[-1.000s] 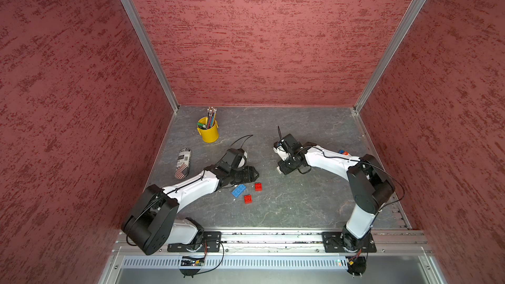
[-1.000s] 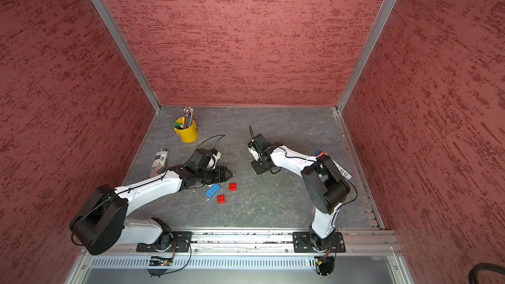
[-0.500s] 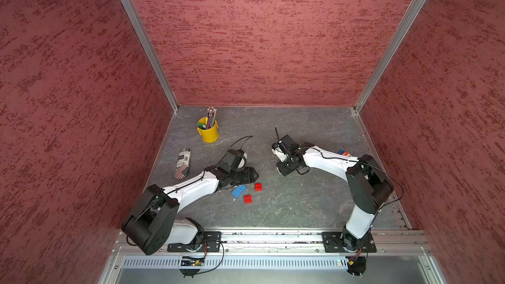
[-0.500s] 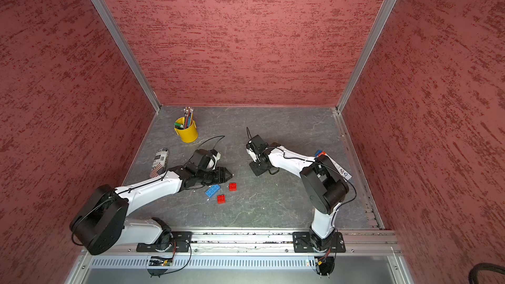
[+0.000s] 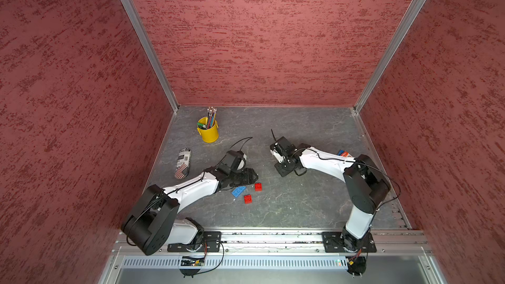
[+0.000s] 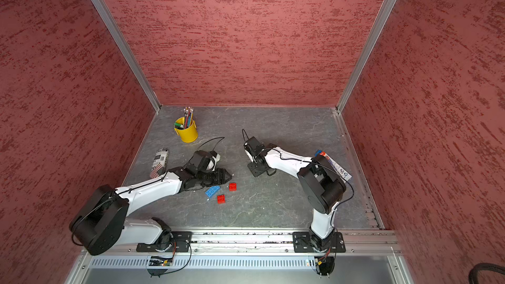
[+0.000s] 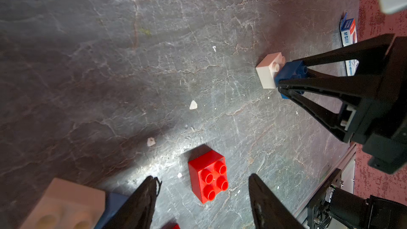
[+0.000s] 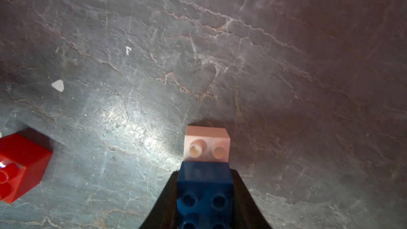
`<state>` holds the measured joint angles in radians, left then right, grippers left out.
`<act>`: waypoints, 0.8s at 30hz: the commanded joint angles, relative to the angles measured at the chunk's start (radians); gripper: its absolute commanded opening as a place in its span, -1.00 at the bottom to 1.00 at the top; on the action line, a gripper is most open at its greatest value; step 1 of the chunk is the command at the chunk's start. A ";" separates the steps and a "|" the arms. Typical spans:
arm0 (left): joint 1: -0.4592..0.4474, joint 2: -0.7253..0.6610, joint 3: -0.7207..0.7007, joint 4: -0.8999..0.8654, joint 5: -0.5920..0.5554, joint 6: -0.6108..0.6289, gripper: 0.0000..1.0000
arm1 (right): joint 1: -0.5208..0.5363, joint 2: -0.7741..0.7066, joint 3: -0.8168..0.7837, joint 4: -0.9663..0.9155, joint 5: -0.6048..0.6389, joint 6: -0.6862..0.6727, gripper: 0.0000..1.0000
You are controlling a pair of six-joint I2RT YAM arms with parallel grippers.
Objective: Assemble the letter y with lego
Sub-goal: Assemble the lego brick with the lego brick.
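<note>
In both top views we see the left fingers point(image 5: 247, 176) low over the grey desk point(image 5: 300, 209), just beside the long blue brick point(image 5: 238, 191) and two red bricks point(image 5: 258, 186) lying loose. The right fingers point(image 5: 282, 171) reach down a little apart from them, and a yellow pencil cup point(image 6: 186, 132) stands near the back wall. In the left wrist view the left fingers point(image 7: 145, 203) stand partly open and hold nothing, with one red brick point(image 7: 208, 179) lying studs up on the desk between their tips. Farther off, the right fingers point(image 7: 330, 84) are clamped on a blue square brick point(image 7: 290, 73) joined to a white brick point(image 7: 267, 71). In the right wrist view we see that pair close up: the blue square brick point(image 8: 204, 190) is gripped tight and the white brick point(image 8: 207, 144) sits ahead of the tips, low at the desk.
</note>
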<state>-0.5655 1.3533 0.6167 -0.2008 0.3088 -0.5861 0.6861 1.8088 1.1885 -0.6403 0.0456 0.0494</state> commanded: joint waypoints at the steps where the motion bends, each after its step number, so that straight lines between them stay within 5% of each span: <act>1: 0.006 -0.020 -0.015 0.027 -0.003 0.012 0.36 | 0.003 0.041 -0.005 -0.071 0.024 0.042 -0.45; 15: 0.006 -0.014 -0.018 0.042 -0.002 0.016 0.36 | 0.003 0.045 -0.029 -0.070 0.009 0.171 -0.47; 24: 0.008 -0.009 -0.018 0.047 0.000 0.017 0.36 | 0.003 0.117 0.021 -0.100 0.004 0.123 -0.57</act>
<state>-0.5652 1.3529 0.6037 -0.1703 0.3099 -0.5861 0.6861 1.8454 1.2293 -0.6781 0.0456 0.1864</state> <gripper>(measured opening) 0.680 0.343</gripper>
